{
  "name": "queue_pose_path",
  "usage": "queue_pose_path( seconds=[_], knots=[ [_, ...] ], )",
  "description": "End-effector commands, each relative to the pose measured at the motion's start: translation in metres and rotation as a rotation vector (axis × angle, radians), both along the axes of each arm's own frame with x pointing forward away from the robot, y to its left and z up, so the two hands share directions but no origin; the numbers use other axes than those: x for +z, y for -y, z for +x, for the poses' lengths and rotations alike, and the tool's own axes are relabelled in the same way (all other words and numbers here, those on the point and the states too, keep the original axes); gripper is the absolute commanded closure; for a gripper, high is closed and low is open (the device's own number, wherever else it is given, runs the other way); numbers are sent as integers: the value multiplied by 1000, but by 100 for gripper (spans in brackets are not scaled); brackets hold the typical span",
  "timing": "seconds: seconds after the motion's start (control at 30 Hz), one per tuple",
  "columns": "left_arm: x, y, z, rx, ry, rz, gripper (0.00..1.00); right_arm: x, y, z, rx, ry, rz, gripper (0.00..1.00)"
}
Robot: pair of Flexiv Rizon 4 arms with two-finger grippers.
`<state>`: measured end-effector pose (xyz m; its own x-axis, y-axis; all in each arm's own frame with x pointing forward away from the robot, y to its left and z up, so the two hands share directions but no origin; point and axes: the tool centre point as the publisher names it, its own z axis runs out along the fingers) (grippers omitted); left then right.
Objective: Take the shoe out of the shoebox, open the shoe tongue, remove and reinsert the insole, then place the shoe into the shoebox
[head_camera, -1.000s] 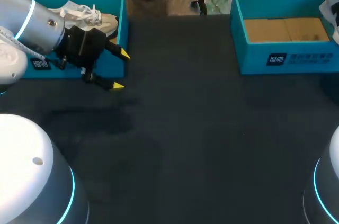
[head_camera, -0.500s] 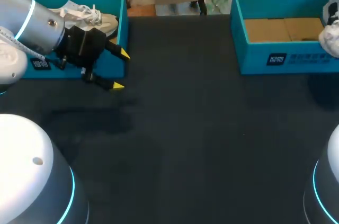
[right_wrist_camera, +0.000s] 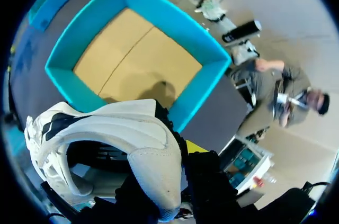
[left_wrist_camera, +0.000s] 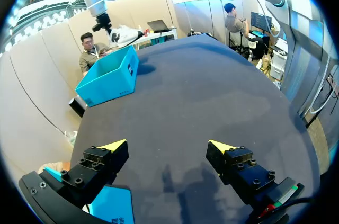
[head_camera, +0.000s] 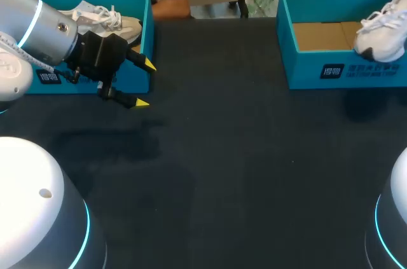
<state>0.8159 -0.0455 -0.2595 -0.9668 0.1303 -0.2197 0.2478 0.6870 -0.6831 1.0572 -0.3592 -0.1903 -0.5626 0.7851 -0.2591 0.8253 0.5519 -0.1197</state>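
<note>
A white shoe [head_camera: 380,32] hangs over the front right part of the right blue shoebox [head_camera: 318,72], whose cardboard floor is bare. In the right wrist view my right gripper [right_wrist_camera: 175,152] is shut on this shoe [right_wrist_camera: 122,134] at its heel collar, above the shoebox [right_wrist_camera: 212,49]; only one yellow tip shows. The right arm is mostly out of the head view. My left gripper [head_camera: 144,83] stands open and empty in front of the left blue shoebox [head_camera: 147,27]. Its fingers [left_wrist_camera: 168,145] spread wide over bare table.
A second white shoe [head_camera: 105,18] lies in the left shoebox. A person's forearm [head_camera: 170,8] rests at the table's far edge behind that box. Dark table surface [head_camera: 241,154] stretches between the two boxes and toward the front.
The white shoe has come into the head view from the right edge and moved left, over the right shoebox's front wall. My left arm has kept still.
</note>
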Motion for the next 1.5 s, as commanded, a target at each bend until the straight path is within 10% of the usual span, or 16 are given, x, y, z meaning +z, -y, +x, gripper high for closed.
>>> queue_pose_path(
  seconds=[0.03,0.27,1.5],
  knots=[
    [0,0,-1,1,2,2,0,6,-1,-15,-487,86,-28,100],
    [0,0,-1,1,2,2,0,0,-1,-31,-773,117,9,100],
    [0,0,-1,1,2,2,0,-31,-3,-11,-769,161,0,100]
  ],
)
